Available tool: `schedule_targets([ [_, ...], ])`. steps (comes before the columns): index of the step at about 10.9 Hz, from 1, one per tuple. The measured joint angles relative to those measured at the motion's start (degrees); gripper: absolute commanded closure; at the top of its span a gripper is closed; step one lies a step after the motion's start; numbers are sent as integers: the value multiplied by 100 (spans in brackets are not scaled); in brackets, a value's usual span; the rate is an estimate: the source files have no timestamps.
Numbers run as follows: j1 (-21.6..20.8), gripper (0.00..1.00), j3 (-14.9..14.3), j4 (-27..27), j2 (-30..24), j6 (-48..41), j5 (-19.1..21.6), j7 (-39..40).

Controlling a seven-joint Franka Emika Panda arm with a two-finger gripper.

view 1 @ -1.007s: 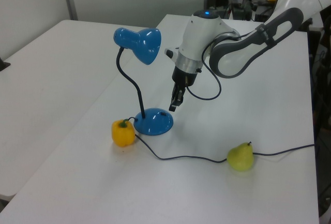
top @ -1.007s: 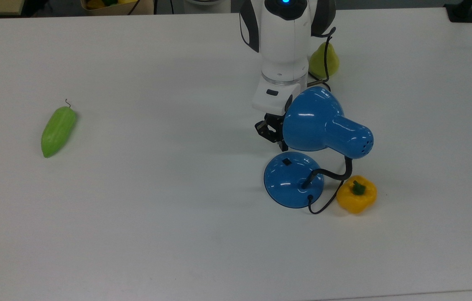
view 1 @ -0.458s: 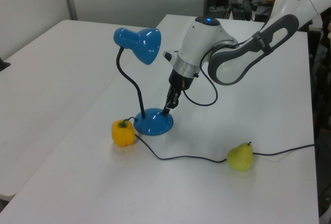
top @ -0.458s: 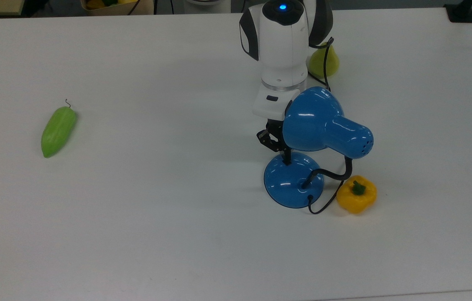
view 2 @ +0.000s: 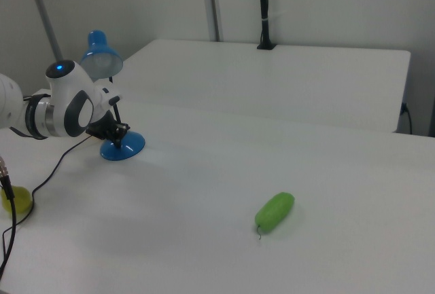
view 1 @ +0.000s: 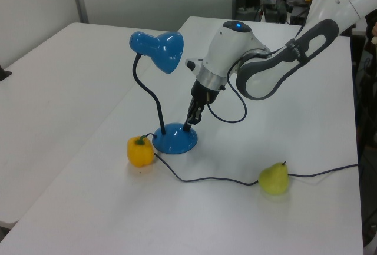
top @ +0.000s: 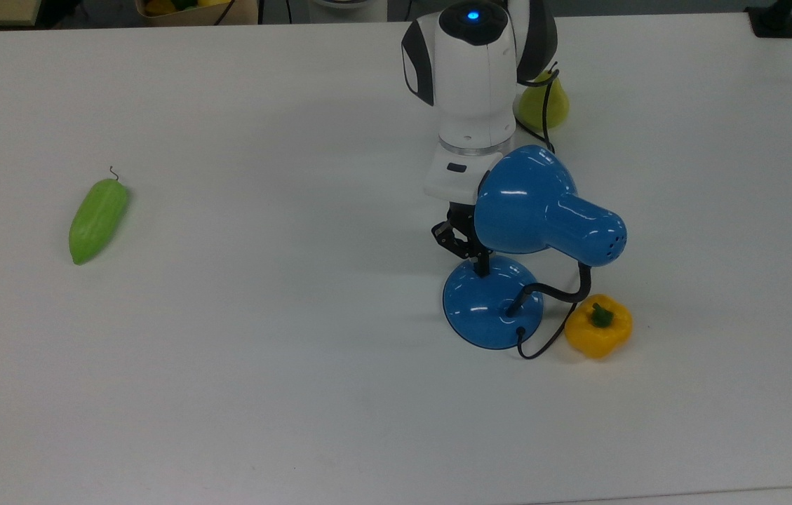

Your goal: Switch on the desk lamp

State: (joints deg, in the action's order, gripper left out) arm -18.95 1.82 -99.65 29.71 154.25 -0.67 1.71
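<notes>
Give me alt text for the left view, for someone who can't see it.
A white robot arm reaches down so its gripper tip meets the round base of a blue desk lamp on a white table. A yellow bell pepper sits beside the base, and the lamp's black cord trails past a yellow-green pear.

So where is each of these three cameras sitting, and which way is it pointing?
Top view: high above the table, looking down; the arm's white wrist and gripper reach down onto the desk lamp.
Left view: beside the table, looking across at the lamp, yellow pepper and pear; the arm enters from the left view's right.
Right view: low at the far side, green vegetable nearest; arm at the right view's left.
All three share the lamp.
</notes>
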Motion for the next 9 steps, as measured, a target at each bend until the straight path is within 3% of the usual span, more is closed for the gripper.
schedule_targets([
  [9,0,100,21,20,68,270,-118,0],
])
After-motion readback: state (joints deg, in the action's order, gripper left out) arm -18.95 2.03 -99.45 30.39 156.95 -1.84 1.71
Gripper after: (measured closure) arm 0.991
